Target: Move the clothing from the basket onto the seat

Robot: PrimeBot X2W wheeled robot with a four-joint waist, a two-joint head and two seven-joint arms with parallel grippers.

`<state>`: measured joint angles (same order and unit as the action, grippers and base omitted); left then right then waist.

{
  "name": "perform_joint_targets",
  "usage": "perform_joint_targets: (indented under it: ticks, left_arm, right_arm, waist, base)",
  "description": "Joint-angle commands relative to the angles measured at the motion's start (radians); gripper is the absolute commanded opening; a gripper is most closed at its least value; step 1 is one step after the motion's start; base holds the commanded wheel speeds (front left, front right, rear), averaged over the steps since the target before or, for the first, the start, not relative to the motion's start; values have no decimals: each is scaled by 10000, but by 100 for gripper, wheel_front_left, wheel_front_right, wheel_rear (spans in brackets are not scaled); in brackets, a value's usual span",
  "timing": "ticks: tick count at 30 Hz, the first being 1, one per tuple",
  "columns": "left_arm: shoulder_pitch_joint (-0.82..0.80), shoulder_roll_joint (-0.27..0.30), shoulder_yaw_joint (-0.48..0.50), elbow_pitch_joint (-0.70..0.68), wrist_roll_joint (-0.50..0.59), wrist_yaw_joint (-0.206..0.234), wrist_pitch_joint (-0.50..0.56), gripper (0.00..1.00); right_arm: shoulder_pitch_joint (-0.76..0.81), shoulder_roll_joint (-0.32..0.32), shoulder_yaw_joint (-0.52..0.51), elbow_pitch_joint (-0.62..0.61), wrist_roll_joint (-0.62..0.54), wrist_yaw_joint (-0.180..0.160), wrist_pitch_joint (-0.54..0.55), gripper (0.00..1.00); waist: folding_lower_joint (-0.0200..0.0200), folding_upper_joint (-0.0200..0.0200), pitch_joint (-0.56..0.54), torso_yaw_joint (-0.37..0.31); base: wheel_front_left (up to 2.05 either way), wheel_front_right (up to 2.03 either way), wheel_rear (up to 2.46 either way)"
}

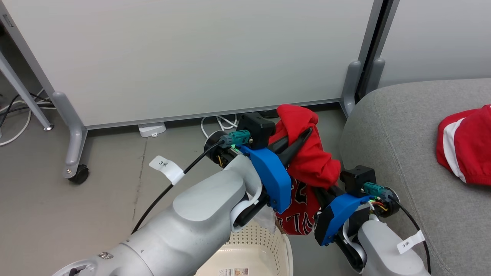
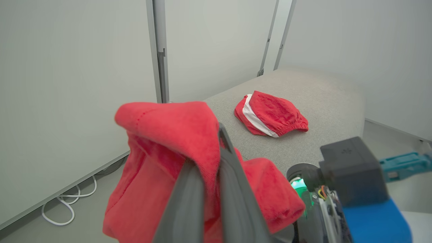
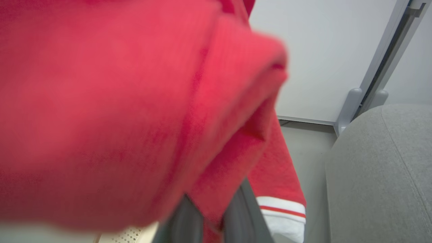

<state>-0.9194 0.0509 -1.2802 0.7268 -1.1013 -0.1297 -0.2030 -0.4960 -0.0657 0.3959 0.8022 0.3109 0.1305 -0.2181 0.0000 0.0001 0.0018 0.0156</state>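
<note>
A red garment point(image 1: 310, 161) with black-and-white lettering hangs bunched above the cream basket point(image 1: 261, 245), whose perforated wall shows at the bottom. My left gripper point(image 1: 303, 138) is shut on its upper fold, and in the left wrist view the cloth point(image 2: 162, 135) drapes over the dark fingers point(image 2: 236, 189). My right gripper point(image 1: 324, 191) is shut on the lower part, with red fabric point(image 3: 118, 101) pinched between its fingers point(image 3: 246, 212) and a white-striped hem point(image 3: 280, 206) dangling. A second red garment point(image 1: 466, 143) point(image 2: 270, 114) with a white stripe lies on the grey seat point(image 1: 391, 145) point(image 2: 320, 94) point(image 3: 378, 175) to my right.
White partition panels point(image 1: 184, 57) stand close behind on grey feet with a castor point(image 1: 78, 174). White cables point(image 1: 222, 122) point(image 2: 67, 209) lie on the grey floor at their base. The sofa's rounded edge sits right beside my right arm.
</note>
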Motion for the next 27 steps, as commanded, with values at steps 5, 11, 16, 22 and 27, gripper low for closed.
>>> perform_joint_targets:
  ticks: [5, 11, 16, 22, 27]
  left_arm:
    - [113, -6, -34, 88, 28, -8, -91, 100]
    - [113, -6, -34, 126, -11, 42, -150, 100]
    - [150, -6, -35, 166, 26, 71, -247, 100]
    - [473, 5, 178, 276, 326, 195, -565, 100]
    - [1258, 380, 1262, -341, 1123, 360, -626, 100]
  right_arm:
    - [-201, -44, 100, 111, 122, 5, -119, 0]
    - [-251, -69, 201, 189, 195, 5, -162, 0]
    - [-321, -98, 245, 246, 247, 5, -234, 0]
    - [-333, -142, 186, 200, 301, 5, -281, 0]
    - [-243, -176, 110, 63, 293, 5, -350, 0]
  waist:
    - [0, -1, -21, 1]
    - [0, -1, -26, -17]
    - [0, -1, -28, -22]
    - [0, -1, -36, 1]
    - [0, -1, -23, 30]
  base:
    - [0, 0, 0]
    - [0, 0, 0]
    - [0, 0, 0]
    - [0, 0, 0]
    - [0, 0, 0]
